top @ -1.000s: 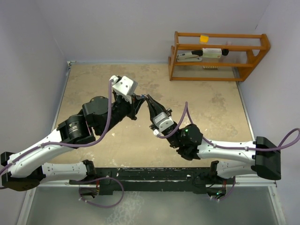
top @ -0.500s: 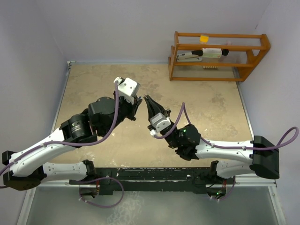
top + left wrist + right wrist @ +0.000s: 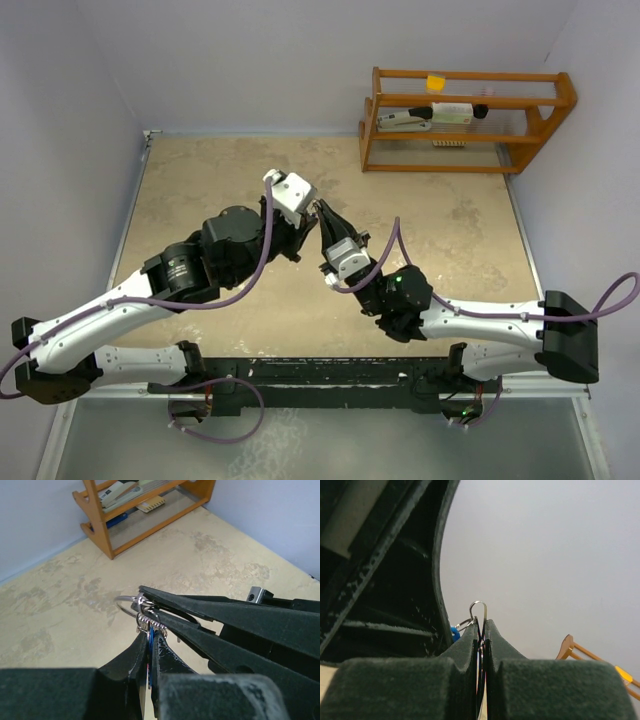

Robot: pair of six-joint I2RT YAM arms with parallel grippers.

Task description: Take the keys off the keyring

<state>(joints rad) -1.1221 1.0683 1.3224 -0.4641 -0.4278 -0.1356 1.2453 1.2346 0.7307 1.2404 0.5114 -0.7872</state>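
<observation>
Both grippers meet above the middle of the table. In the left wrist view my left gripper (image 3: 149, 634) is shut on the blue-headed key (image 3: 149, 652), which stands edge-on between the pads. Above it hang small silver loops and the thin silver keyring (image 3: 126, 601). My right gripper's long black fingers (image 3: 210, 611) come in from the right and pinch that ring. In the right wrist view my right gripper (image 3: 481, 628) is shut on the keyring (image 3: 479, 608), whose wire loop sticks out above the pads. The blue key head (image 3: 455, 633) shows just left. From above, the left gripper (image 3: 303, 226) and right gripper (image 3: 319, 209) touch tip to tip. Other keys are hidden.
A wooden rack (image 3: 466, 120) stands at the back right with a stapler (image 3: 405, 120) and a small yellow piece (image 3: 435, 82) on it; it also shows in the left wrist view (image 3: 100, 522). Grey walls close the table at the left, back and right.
My left arm has come down a little, keeping its gripper at the right gripper's tip. The right gripper has barely moved.
</observation>
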